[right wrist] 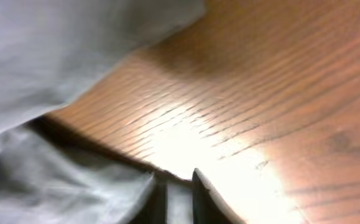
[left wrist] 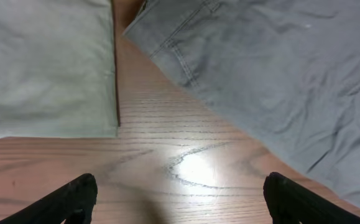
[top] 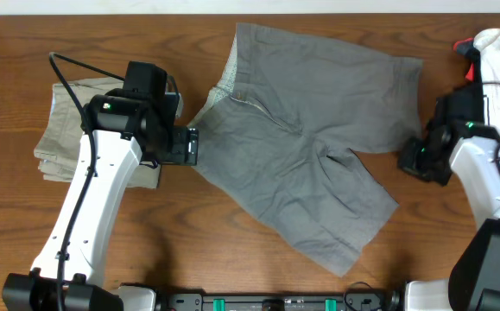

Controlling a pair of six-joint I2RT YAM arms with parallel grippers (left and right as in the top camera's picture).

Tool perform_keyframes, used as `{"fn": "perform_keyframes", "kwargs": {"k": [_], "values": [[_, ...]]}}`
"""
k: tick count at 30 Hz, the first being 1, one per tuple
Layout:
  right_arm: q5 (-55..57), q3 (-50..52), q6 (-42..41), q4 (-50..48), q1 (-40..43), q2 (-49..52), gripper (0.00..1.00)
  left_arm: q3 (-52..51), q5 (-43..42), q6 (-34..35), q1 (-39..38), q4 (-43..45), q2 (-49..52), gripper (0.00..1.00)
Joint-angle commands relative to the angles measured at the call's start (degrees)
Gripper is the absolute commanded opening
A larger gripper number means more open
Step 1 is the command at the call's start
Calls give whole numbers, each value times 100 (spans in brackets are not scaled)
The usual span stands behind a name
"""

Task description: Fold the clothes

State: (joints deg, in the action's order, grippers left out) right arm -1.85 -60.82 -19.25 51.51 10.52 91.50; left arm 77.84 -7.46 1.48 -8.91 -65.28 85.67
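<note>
The grey shorts lie spread out, a bit crumpled, across the middle of the table. They also show in the left wrist view and the right wrist view. My left gripper is open and empty over bare wood just left of the shorts' waistband side. My right gripper is at the right leg's edge. In its wrist view its jaws are closed with a fold of grey cloth between them.
A folded beige pair of shorts lies at the left, under my left arm, also seen in the left wrist view. A white-and-black garment with a red bit sits at the far right. The table is brown wood.
</note>
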Motion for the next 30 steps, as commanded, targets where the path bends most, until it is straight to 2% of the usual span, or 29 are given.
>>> {"fn": "perform_keyframes", "kwargs": {"k": [1, 3, 4, 10, 12, 13, 14, 17, 20, 24, 30], "values": [[-568, -70, 173, 400, -11, 13, 47, 0, -114, 9, -4, 2, 0, 88], [-643, 144, 173, 529, -72, 26, 64, 0, -111, 9, -4, 9, 0, 88], [-669, 308, 170, 498, -111, 31, 67, 0, -111, 9, -4, 20, 0, 88], [-1670, 1539, 243, -671, -348, 35, 68, 0, -111, 7, -4, 164, 0, 88], [-1971, 1827, 258, -1104, -411, 35, 61, 0, -111, 7, -4, 164, 0, 88], [-2039, 1956, 256, -1305, -446, 35, 52, 0, -111, 7, -4, 157, 0, 88], [-2068, 2052, 256, -1456, -468, 35, 42, 0, -111, 7, -4, 155, 0, 88], [-1650, 2090, 249, -1550, -461, 33, 2, 0, -111, 7, -4, 153, 0, 88], [-354, 1794, 52, -1283, -334, 33, 1, 0, -111, 7, -4, 153, 0, 88], [1222, 916, -197, -588, 57, 33, 1, 0, -111, 7, -4, 157, 0, 88], [1185, -210, -256, -490, 457, 33, 1, 0, -111, 7, -4, 162, 0, 89]]}}
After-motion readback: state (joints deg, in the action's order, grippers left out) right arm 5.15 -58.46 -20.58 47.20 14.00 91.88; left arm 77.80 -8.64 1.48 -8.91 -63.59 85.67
